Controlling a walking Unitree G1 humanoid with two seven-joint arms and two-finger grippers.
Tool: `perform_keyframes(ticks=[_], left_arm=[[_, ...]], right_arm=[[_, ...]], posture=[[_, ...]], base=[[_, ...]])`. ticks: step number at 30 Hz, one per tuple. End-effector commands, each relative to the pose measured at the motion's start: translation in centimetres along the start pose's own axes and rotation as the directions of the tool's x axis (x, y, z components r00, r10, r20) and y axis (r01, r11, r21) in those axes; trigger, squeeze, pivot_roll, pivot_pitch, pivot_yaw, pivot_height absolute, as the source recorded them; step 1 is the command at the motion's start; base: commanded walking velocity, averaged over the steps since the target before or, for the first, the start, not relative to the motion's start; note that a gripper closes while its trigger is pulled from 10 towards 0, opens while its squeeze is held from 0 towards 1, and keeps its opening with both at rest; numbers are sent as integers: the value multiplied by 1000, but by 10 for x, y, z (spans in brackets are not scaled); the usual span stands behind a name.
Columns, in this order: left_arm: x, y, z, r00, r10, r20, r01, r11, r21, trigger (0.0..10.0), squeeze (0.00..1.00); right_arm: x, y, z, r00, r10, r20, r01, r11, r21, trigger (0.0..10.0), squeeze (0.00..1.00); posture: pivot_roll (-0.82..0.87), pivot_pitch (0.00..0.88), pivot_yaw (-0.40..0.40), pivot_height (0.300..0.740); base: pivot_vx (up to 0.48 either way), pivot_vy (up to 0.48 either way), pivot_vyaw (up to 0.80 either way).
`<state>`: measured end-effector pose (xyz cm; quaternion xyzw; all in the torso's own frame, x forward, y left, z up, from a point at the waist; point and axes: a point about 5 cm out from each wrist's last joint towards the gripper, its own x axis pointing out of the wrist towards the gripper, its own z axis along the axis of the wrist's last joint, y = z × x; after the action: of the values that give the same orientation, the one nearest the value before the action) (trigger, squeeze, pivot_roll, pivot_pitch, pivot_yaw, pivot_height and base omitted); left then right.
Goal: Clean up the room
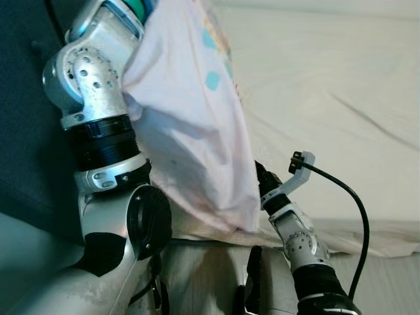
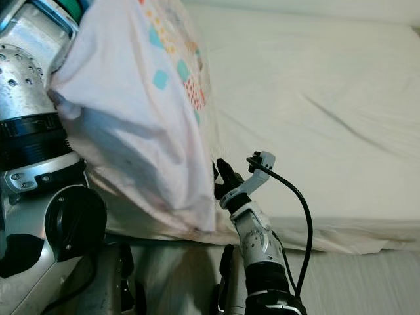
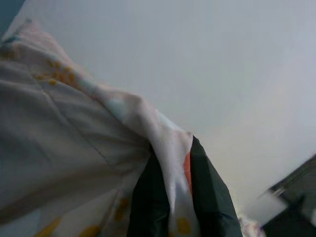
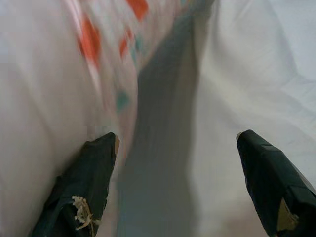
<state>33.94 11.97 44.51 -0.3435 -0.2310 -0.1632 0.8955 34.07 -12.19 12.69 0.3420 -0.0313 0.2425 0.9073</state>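
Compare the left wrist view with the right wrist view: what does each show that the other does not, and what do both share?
Left wrist view alone: the left gripper shut on a fold of the patterned cloth, which is lifted against a plain pale wall.

Right wrist view alone: the right gripper with its fingers wide apart and nothing between them, reaching toward the white bed sheet beside the hanging cloth.

Both share: the same pale cloth with orange and teal patches, and a pair of black fingers.
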Motion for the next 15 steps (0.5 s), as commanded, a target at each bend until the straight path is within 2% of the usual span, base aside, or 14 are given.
perform_keyframes(ticks=[1, 2, 3, 4, 5, 6, 7, 8, 9, 10, 11, 12, 14, 15], left_arm=[[-2, -37, 30, 977, -141, 162, 139, 990, 26, 10000, 0], [-2, -39, 33, 976, -120, 181, 108, 991, 74, 10000, 0], [-2, -32, 26, 982, -59, 179, 25, 982, 185, 10000, 0], [-2, -32, 26, 982, -59, 179, 25, 982, 185, 10000, 0], [-5, -17, 7, 987, 1, 158, -58, 934, 352, 10000, 0], [-5, -17, 7, 987, 1, 158, -58, 934, 352, 10000, 0], [-10, 9, -30, 993, 114, 16, -106, 859, 501, 10000, 0], [-10, 9, -30, 993, 114, 16, -106, 859, 501, 10000, 0], [-26, 44, -74, 961, 239, -141, -92, 752, 653, 10000, 0], [-41, 68, -102, 915, 325, -240, -54, 686, 725, 10000, 0], [-41, 68, -102, 915, 325, -240, -54, 686, 725, 10000, 0], [-60, 91, -130, 860, 388, -332, 52, 581, 812, 10000, 0], [-85, 129, -153, 828, 451, -334, 174, 361, 916, 10000, 0], [-90, 140, -155, 827, 472, -305, 173, 302, 938, 10000, 0]], right_arm=[[-4, -2, -7, 999, -9, -35, 9, 1000, -14, 10000, 0], [-3, -2, -7, 999, -8, -35, 8, 1000, -18, 10000, 0], [-3, -2, -6, 999, -9, -33, 8, 1000, -21, 10000, 0], [-3, -2, -6, 999, -9, -33, 8, 1000, -21, 10000, 0], [-4, -2, -5, 1000, -11, -29, 11, 1000, -24, 10000, 0], [-4, -2, -5, 1000, -11, -29, 11, 1000, -24, 10000, 0], [-7, -3, -5, 999, -19, -27, 18, 1000, -26, 10000, 0], [-7, -3, -5, 999, -19, -27, 18, 1000, -26, 10000, 0], [-10, -5, -6, 999, -26, -28, 25, 999, -27, 10000, 0], [-12, -6, -6, 999, -31, -30, 30, 999, -27, 10000, 0], [-12, -6, -6, 999, -31, -30, 30, 999, -27, 10000, 0], [-14, -7, -8, 999, -36, -35, 35, 999, -28, 10000, 0], [-15, -7, -11, 998, -39, -45, 38, 999, -28, 10000, 0], [-15, -7, -12, 998, -39, -49, 37, 999, -30, 10000, 0]], posture=[[83, 206, -4, 575], [83, 206, -4, 575], [78, 203, 1, 575], [78, 203, 1, 575], [70, 207, 5, 575], [70, 207, 5, 575], [69, 213, 4, 575], [69, 213, 4, 575], [72, 219, 3, 575], [72, 219, 3, 575], [72, 219, 3, 575], [72, 219, 3, 575], [75, 222, -5, 575], [75, 222, -5, 575]], base=[[0, 0, 0], [0, 0, 0], [0, 0, 0], [0, 0, 0], [0, 0, 0], [0, 0, 0], [0, 0, 0], [0, 0, 0], [0, 0, 0], [0, 0, 0], [0, 0, 0], [0, 0, 0], [0, 0, 0], [0, 0, 0]])
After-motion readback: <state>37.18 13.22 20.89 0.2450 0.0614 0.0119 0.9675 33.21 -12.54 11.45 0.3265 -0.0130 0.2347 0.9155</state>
